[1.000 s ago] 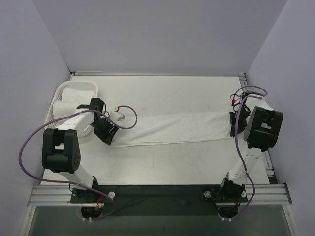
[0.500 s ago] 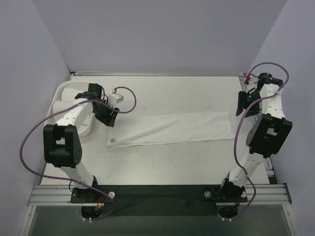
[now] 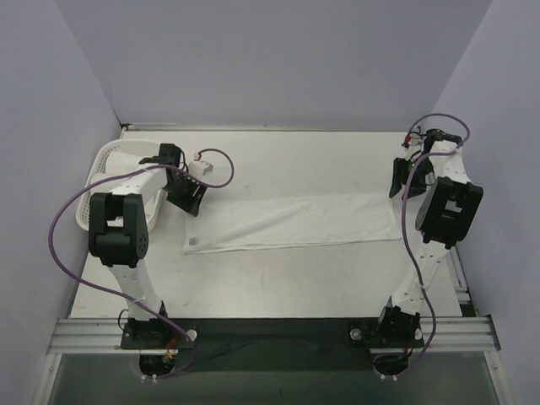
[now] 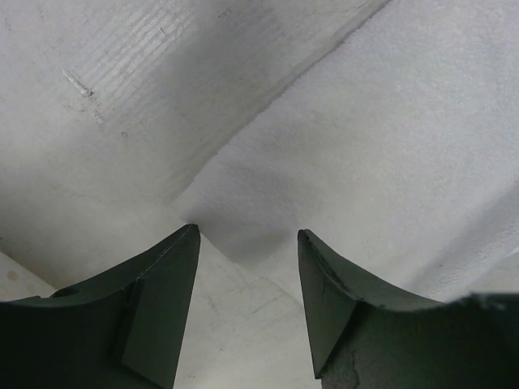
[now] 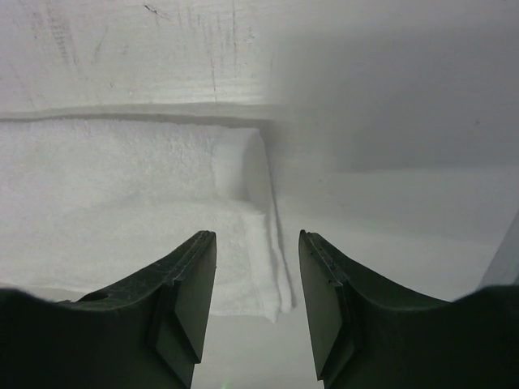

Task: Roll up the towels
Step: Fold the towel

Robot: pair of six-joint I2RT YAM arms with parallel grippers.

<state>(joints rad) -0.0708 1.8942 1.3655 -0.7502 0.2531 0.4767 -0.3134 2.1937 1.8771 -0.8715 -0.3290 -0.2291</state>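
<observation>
A long white towel (image 3: pixel 291 221) lies flat across the middle of the table, folded into a narrow strip. My left gripper (image 3: pixel 187 197) is open and empty, just above the towel's far left corner (image 4: pixel 243 235). My right gripper (image 3: pixel 398 179) is open and empty, just beyond the towel's right end. In the right wrist view (image 5: pixel 257 243) that end (image 5: pixel 259 235) lies between the open jaws with a small ridge in the cloth.
A white basket (image 3: pixel 103 173) holding rolled white towels stands at the left edge, under the left arm. Purple cables loop off both arms. The table's metal rail (image 3: pixel 456 278) runs along the near edge.
Both grippers have moved toward the far side. The towel now lies flat and straight.
</observation>
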